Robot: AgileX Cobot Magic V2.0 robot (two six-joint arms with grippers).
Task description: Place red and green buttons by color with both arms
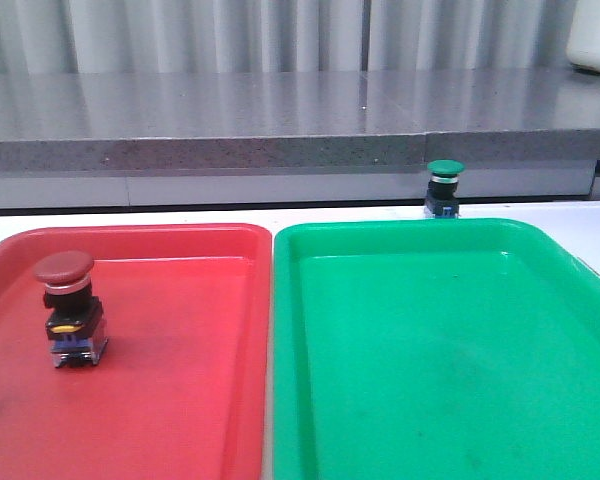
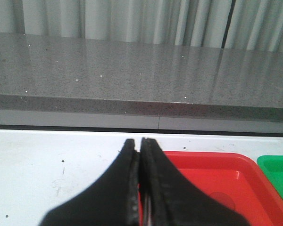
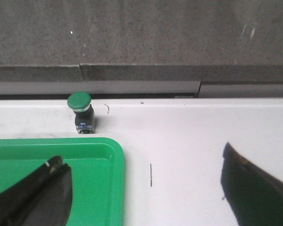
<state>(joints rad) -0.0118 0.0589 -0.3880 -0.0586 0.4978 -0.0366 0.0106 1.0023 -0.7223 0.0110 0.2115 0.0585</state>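
The red button stands upright inside the red tray, near its left side. The green button stands on the white table just behind the green tray; it also shows in the right wrist view, beyond the tray's corner. My left gripper is shut and empty, over the table at the red tray's left edge. My right gripper is wide open and empty, one finger over the green tray, the other over bare table. Neither gripper shows in the front view.
A grey stone ledge runs along the back of the white table. The two trays sit side by side, almost touching. A white object stands on the ledge at far right.
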